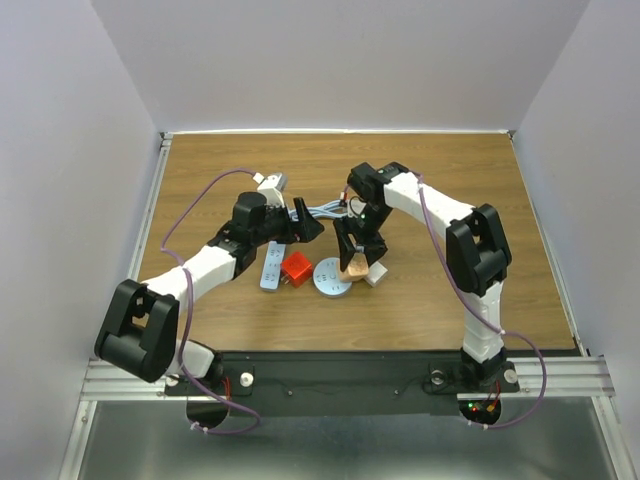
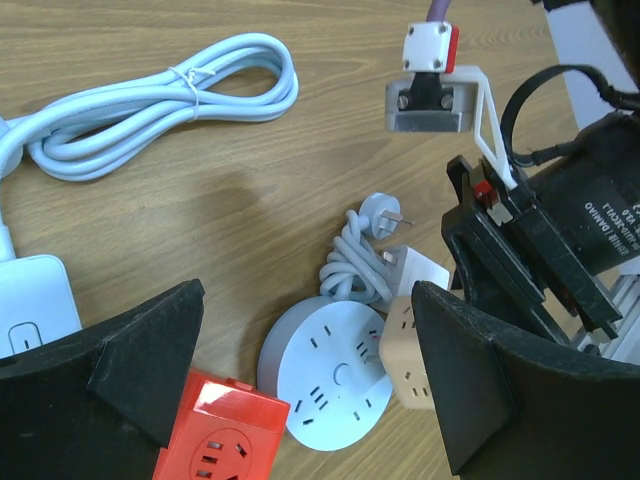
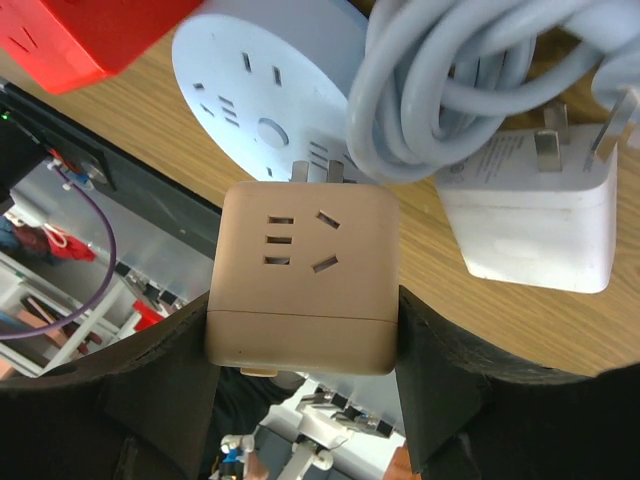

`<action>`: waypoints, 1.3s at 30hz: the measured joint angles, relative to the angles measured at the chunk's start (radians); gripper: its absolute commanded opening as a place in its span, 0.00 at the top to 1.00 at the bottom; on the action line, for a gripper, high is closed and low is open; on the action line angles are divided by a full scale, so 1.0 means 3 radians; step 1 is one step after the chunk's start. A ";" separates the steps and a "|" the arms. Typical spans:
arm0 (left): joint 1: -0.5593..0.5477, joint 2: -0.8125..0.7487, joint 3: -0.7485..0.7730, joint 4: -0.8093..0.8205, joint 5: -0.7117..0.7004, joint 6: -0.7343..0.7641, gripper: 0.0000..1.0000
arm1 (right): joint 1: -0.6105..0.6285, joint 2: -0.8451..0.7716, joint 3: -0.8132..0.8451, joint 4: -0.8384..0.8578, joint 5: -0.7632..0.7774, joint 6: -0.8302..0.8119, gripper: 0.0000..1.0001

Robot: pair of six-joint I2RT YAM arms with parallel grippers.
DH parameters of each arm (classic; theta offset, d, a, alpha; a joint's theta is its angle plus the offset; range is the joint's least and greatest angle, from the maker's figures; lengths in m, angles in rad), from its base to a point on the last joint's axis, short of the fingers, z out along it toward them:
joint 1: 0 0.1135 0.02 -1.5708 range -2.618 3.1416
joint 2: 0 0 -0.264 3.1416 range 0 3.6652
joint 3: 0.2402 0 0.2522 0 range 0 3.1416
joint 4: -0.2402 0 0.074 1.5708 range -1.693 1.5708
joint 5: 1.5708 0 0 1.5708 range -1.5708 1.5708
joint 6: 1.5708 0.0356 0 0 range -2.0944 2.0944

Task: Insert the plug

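Note:
My right gripper (image 1: 356, 258) (image 3: 303, 335) is shut on a tan cube plug (image 3: 300, 275) (image 1: 354, 267). Its metal prongs (image 3: 320, 172) still show and meet the near edge of the round white socket hub (image 3: 260, 90) (image 1: 331, 279) (image 2: 325, 375). In the left wrist view the tan cube (image 2: 405, 352) leans against the hub's right side. My left gripper (image 1: 305, 222) (image 2: 308, 300) is open and empty, hovering above and behind the hub.
A red cube socket (image 1: 296, 269) (image 2: 222, 440) lies left of the hub, and a white power strip (image 1: 273, 266) lies further left. A white adapter (image 3: 530, 215) with a coiled grey cable (image 2: 360, 265) sits to the right of the hub. A bundled white cord (image 2: 170, 100) lies at the back.

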 measured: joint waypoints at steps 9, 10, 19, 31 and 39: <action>-0.0064 0.0116 0.0000 -0.0006 0.0022 0.0032 0.04 | 0.0000 0.0039 0.0053 -0.0004 -0.0003 0.0003 0.96; -0.0064 0.0120 0.0000 -0.0006 0.0022 0.0036 0.04 | 0.0000 0.0039 0.0051 -0.0004 -0.0003 0.0003 0.96; -0.0065 0.0122 0.0000 -0.0024 0.0022 0.0046 0.04 | 0.0000 -0.0051 -0.0144 -0.0020 0.0020 0.0017 0.95; -0.0086 0.0126 0.0001 -0.0056 0.0018 0.0060 0.05 | 0.0001 -0.0008 0.0022 -0.0079 0.0127 0.0023 0.96; -0.0123 0.0215 0.0038 -0.0126 -0.0010 0.0095 0.04 | 0.0000 0.0086 0.0191 -0.0070 0.0141 0.0017 0.96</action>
